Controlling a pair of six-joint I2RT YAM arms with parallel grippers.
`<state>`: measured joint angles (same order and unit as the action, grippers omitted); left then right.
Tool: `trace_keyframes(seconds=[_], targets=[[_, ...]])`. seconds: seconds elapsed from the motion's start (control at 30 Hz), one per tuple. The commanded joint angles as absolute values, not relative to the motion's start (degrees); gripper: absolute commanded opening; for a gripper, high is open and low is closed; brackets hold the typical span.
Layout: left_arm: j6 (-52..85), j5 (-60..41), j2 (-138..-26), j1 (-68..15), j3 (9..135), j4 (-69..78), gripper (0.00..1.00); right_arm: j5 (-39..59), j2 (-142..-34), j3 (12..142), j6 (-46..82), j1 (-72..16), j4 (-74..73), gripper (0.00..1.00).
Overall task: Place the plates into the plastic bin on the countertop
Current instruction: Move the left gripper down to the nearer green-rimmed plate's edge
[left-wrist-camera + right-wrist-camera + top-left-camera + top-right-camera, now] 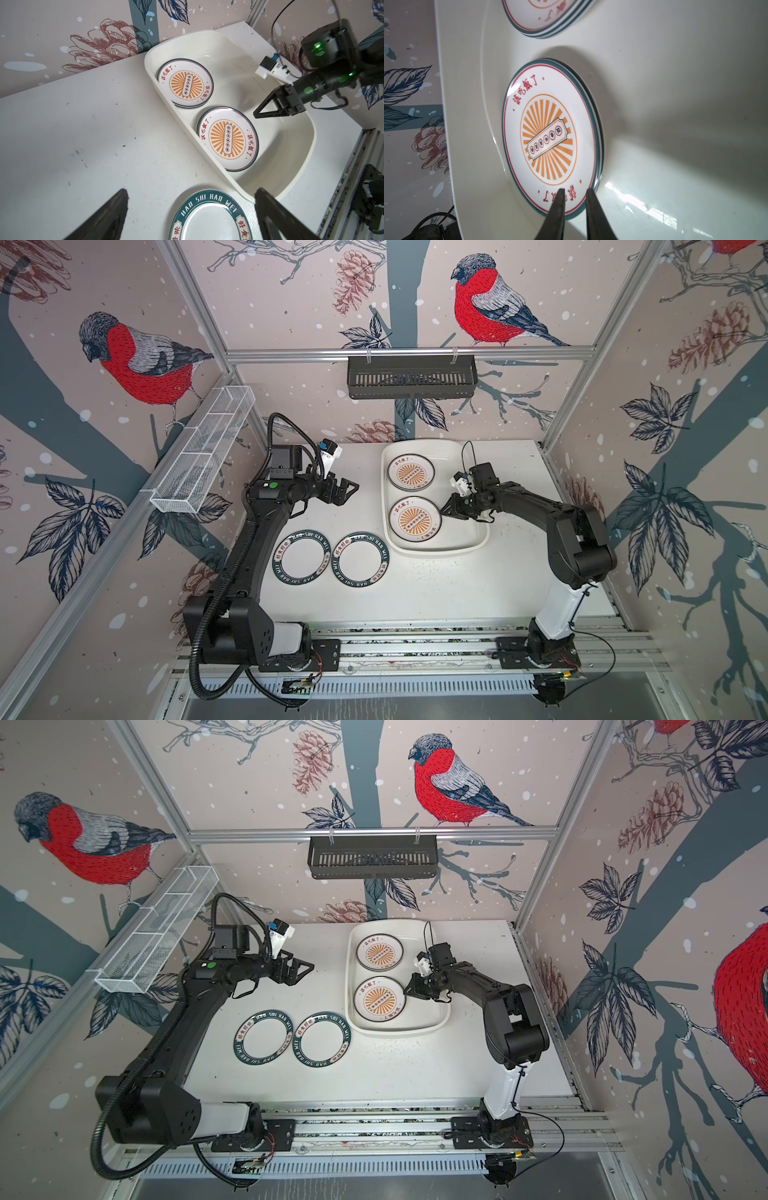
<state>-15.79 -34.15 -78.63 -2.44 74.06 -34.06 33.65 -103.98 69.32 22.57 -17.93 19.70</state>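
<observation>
The white plastic bin [436,549] sits at the back right of the countertop [436,589]. Inside it lie two short stacks of orange-sunburst plates, one far [411,473] and one near [414,519]. Two green-rimmed plates [302,556] [361,559] lie side by side on the countertop left of the bin. My left gripper [351,491] hangs open and empty above the table, with a green-rimmed plate [209,218] below it. My right gripper [574,190] reaches into the bin, its fingers a narrow gap apart astride the rim of the near top plate [550,133]. Whether they press it does not show.
A black slotted basket [411,377] hangs on the back rail. A white wire-mesh basket [203,456] is fixed along the left wall. Both arm bases stand on the aluminium rail [415,645] at the front edge. Patterned walls close in three sides.
</observation>
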Motion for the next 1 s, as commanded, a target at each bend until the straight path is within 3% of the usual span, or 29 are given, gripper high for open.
trace_keyframes(seconds=[0.0,0.2,0.5,0.97], targets=[[-20.2,-30.9,-79.3,-2.2,73.2,-36.4,0.94,31.6,-100.7,69.7,23.0,-18.1,19.9,0.21],[-22.7,-29.3,-83.1,-2.3,70.1,-36.9,0.93,31.5,-90.4,65.6,26.3,-18.6,15.7,0.21],[-31.3,-29.6,-96.5,-1.9,73.7,-48.0,0.82,34.0,-76.2,55.8,30.5,-21.9,8.1,0.22],[-36.9,-28.8,-103.4,-2.0,73.8,-51.0,0.76,35.2,-70.4,49.6,31.4,-22.6,4.1,0.23]])
